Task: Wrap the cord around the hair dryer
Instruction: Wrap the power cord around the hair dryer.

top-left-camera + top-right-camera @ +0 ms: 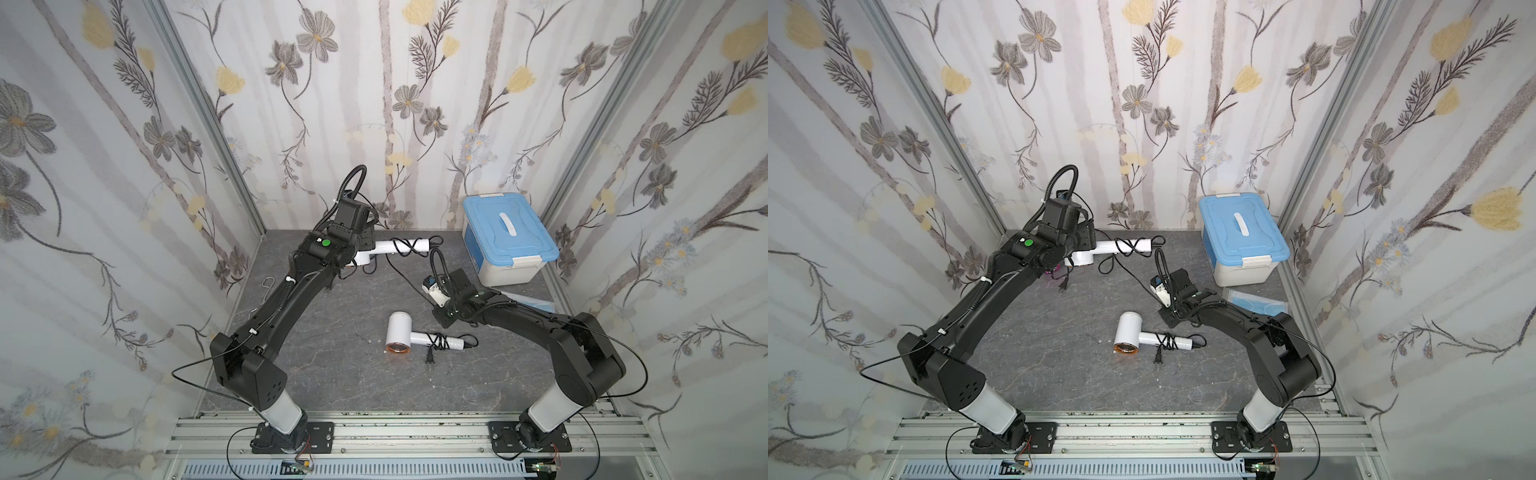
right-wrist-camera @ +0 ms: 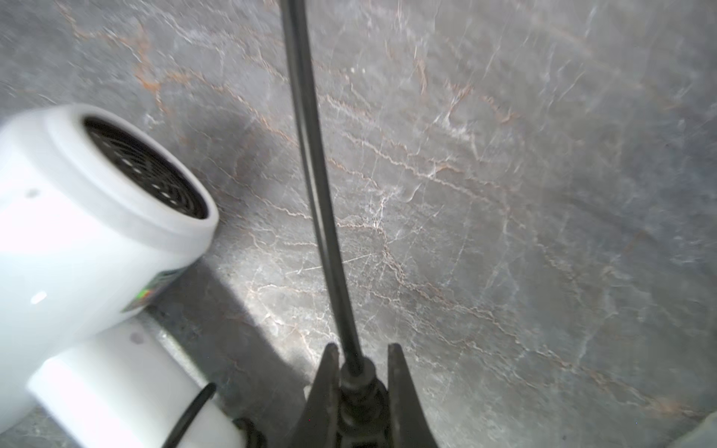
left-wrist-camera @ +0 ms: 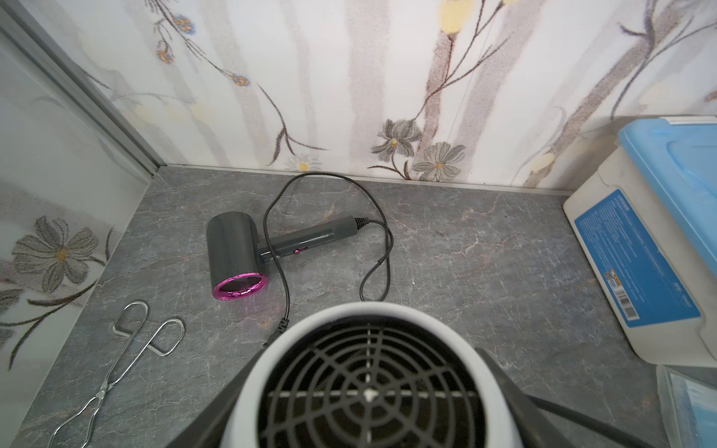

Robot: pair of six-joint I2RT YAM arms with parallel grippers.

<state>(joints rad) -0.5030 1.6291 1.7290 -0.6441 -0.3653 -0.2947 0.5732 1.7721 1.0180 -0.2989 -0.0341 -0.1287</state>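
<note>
1. Hair dryer (image 1: 382,248), the white one, is held above the grey marbled table (image 1: 332,374) toward its back-left, with the handle pointing to the robot's right.
2. Storage box (image 1: 498,241) with a blue lid stands in the back-right corner, well apart from it.
3. Left gripper (image 1: 362,245) has its jaws clamped on the dryer's round head. The black rear grille fills much of the left wrist view.
4. Right gripper (image 2: 361,349) hangs low near the table's middle, jaws closed on the cord (image 2: 317,163).
5. Second white hair dryer (image 1: 401,332) lies near the right gripper. Its own cord is wound round its handle and its plug rests on the table.
6. Grey hair dryer (image 3: 232,248) with a pink ring lies below the left arm, its cord loose.
7. The cord loops round the held handle, then runs taut to the right gripper.
8. Metal tongs (image 3: 99,395) lie near the grey dryer.
</note>
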